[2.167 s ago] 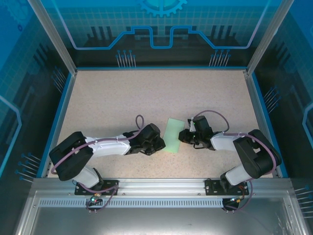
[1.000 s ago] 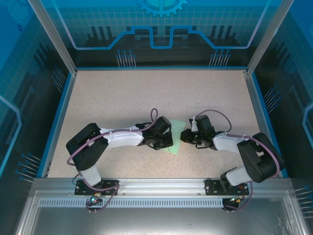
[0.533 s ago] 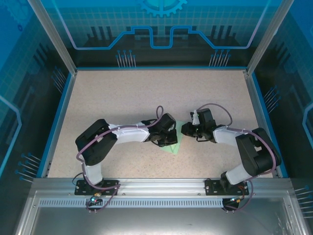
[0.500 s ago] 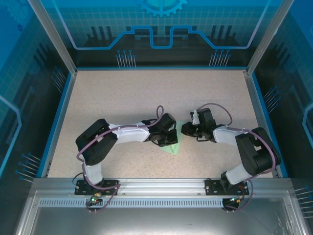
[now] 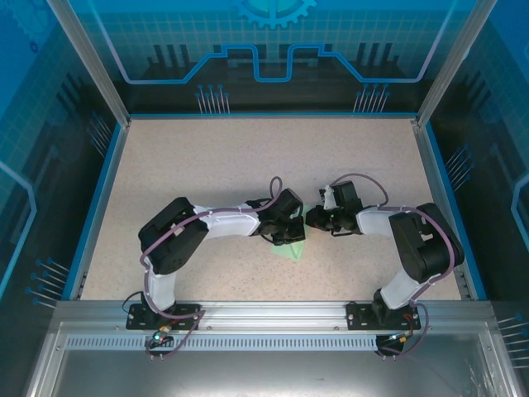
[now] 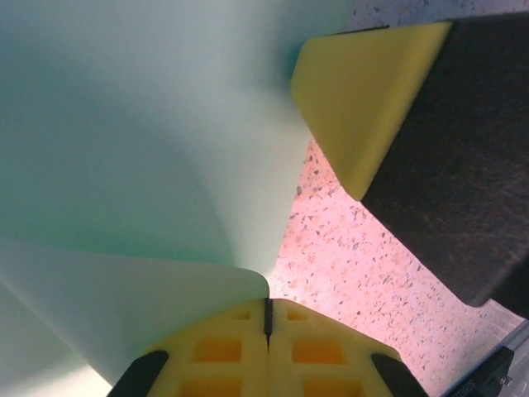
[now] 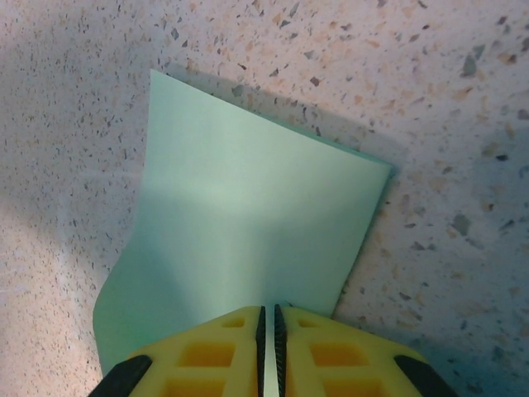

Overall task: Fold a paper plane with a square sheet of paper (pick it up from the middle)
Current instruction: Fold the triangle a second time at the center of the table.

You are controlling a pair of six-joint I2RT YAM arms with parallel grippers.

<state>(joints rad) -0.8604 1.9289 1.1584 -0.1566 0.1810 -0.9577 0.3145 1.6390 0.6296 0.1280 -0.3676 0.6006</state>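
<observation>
The left fingers (image 6: 223, 351) are pressed fully together, pinching a flap of the square sheet of paper (image 6: 149, 149) that lifts and curls away ahead of their tips. The right fingers (image 7: 215, 347) are closed to a hairline slit with the sheet's near edge running into it. The rest of the sheet spreads over the speckled worktop (image 7: 430, 99) ahead of them. One right finger sits just beside the sheet's edge, close to the left fingers.

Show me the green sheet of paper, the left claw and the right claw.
sheet of paper (image 7: 248, 215): right wrist view, flat middle.
left claw (image 6: 267, 308): left wrist view, between fingertips.
right claw (image 7: 266, 318): right wrist view, between fingertips.
</observation>
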